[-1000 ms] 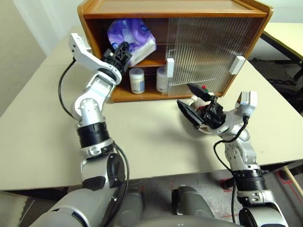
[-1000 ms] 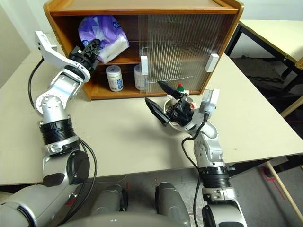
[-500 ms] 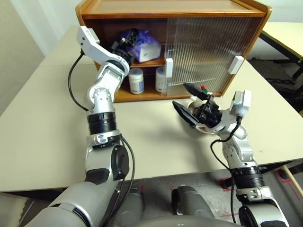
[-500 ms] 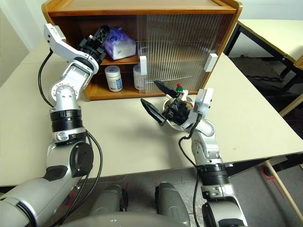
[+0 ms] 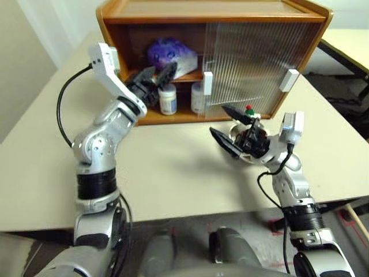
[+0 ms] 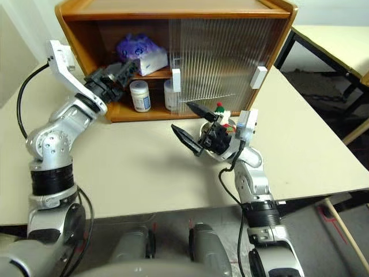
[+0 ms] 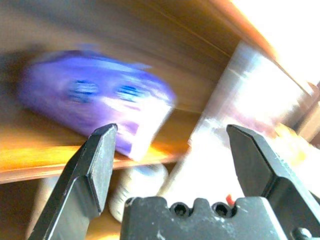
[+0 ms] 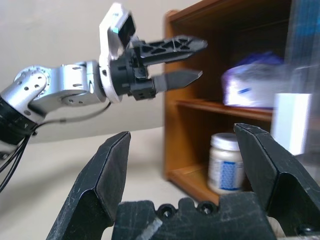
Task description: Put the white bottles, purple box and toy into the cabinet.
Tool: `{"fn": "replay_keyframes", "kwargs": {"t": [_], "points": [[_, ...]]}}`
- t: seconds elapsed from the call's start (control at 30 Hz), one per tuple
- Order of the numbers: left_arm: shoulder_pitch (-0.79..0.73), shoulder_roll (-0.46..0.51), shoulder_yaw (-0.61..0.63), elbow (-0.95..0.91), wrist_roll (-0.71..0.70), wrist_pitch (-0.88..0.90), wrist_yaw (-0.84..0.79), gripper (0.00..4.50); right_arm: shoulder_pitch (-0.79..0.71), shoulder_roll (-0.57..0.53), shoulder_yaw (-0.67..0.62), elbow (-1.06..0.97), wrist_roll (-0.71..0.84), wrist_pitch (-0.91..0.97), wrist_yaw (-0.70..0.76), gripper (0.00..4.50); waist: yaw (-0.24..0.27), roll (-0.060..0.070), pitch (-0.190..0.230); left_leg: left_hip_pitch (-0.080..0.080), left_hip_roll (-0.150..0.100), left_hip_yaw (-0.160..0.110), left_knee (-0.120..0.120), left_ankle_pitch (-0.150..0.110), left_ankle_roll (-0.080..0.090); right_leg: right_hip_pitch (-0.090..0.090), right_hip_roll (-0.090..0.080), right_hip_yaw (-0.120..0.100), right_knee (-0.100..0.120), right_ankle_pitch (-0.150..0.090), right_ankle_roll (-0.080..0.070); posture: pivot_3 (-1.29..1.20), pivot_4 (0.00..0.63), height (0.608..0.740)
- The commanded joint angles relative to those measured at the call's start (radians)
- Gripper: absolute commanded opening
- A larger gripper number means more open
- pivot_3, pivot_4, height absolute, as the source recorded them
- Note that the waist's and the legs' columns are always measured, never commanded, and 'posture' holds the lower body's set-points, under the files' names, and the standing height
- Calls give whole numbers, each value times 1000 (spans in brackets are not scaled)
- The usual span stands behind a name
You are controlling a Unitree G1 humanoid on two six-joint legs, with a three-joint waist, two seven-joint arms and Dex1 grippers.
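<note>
The purple box [image 5: 170, 53] lies on the upper shelf of the wooden cabinet [image 5: 213, 11], in its open left half. Two white bottles [image 5: 166, 98] [image 5: 197, 97] stand on the lower shelf. My left gripper [image 5: 164, 78] hovers open and empty just outside the opening, below the purple box [image 7: 95, 100]. The toy [image 5: 248, 108] sits on the table in front of the cabinet, its red-and-green hat and some of its body showing. My right gripper [image 5: 219, 120] is open just in front of it, holding nothing.
Ribbed sliding doors [image 5: 248, 55] with white handles [image 5: 207, 82] cover the cabinet's right half. The beige table [image 5: 173, 167] spreads out in front of the cabinet. A second table [image 5: 351, 40] stands at the far right across a gap.
My left gripper opened and let go of the purple box, which stays on the upper shelf. The left arm drew back out of the cabinet. The right arm held its place.
</note>
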Motion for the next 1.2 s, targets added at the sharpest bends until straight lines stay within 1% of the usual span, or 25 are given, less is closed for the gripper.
{"fn": "replay_keyframes", "kwargs": {"t": [0.03, 0.07, 0.13, 0.27, 0.33, 0.37, 0.43, 0.6, 0.83, 0.93, 1.0, 1.13, 1.2], "points": [[19, 37, -44, 12, 63, -27, -61, 3791, -1, -6, 4, 8, 5, 8, 10, 4500, 3, 0, 0, 0, 0, 0, 0, 0, 0, 0, 0, 0, 0, 0, 1, 129, 0, 740], [15, 52, -60, 29, 92, -40, -78, 3500, -2, -6, 5, 6, 8, 11, 11, 4500, 6, 0, 0, 0, 0, 0, 0, 0, 0, 0, 0, 0, 0, -1, 1, 129, 0, 740], [3, 71, -90, 63, 147, -71, -106, 2665, -2, -7, 6, 6, 9, 14, 12, 4500, 10, 0, 0, 1, 0, 0, 0, 0, 0, 0, 0, 0, 0, -1, 1, 122, 0, 740], [-54, 45, -115, 188, 218, -150, -135, 1173, 7, -12, 6, -2, 9, 18, 15, 4500, 18, 0, 0, 2, 0, 0, 0, 0, 0, 1, 1, 0, 0, -1, 1, 120, 0, 740], [-98, 32, -116, 284, 248, -206, -164, 315, 7, -15, 5, -1, 10, 19, 15, 4500, 20, 0, 0, 2, 0, 0, 0, 1, 1, 1, 1, 0, 0, -1, 1, 102, 0, 740], [-132, 27, -120, 357, 266, -239, -190, 31, 8, -16, 3, -5, 11, 20, 12, 4500, 21, 0, 0, 1, 0, 0, 0, 1, 1, 1, 1, 0, 0, -1, 1, 102, 0, 740], [-188, 14, -128, 482, 291, -288, -244, 31, 10, -17, 1, -11, 13, 21, 7, 4500, 20, 0, 0, 1, 0, 0, 0, 3, 5, 1, 1, 0, -1, -1, 1, 102, 0, 740], [-279, -8, -133, 704, 355, -397, -325, 31, 16, -17, 1, -13, 9, 17, 2, 4500, 15, 0, 0, -1, 0, 0, 0, 3, 5, 0, 1, 0, -2, -1, 1, 66, 0, 740], [-358, -14, -131, 912, 469, -570, -310, 31, 33, -22, 5, -26, 7, 18, -2, 4500, 12, 0, 0, -1, 0, 0, 0, 3, 5, -1, 1, 0, -2, -1, 2, 55, 0, 740], [-355, -45, -116, 884, 458, -599, -324, 31, 31, -25, 5, -27, 8, 21, -1, 4500, 13, 0, 0, -1, 0, 0, 0, 3, 5, -1, 1, 0, -2, -1, 3, 58, 0, 740], [-323, -65, -119, 807, 445, -602, -341, 31, 28, -27, 6, -27, 9, 22, -1, 4500, 14, 0, 0, -2, 1, 0, 0, 3, 5, -1, 0, 0, -2, -1, 2, 59, 0, 740], [-223, -66, -123, 588, 395, -492, -371, 31, 27, -27, 10, -30, 9, 23, -2, 4500, 8, 0, 0, -2, 1, 0, 0, 3, 5, -1, 0, 0, -2, 0, 1, 61, 0, 740], [-149, -45, -124, 436, 337, -435, -430, 31, 27, -26, 10, -30, 10, 23, -2, 4500, -1, 0, 0, -2, 1, 0, 0, 3, 5, -1, 0, 0, -1, 0, 0, 61, 0, 740]]}}
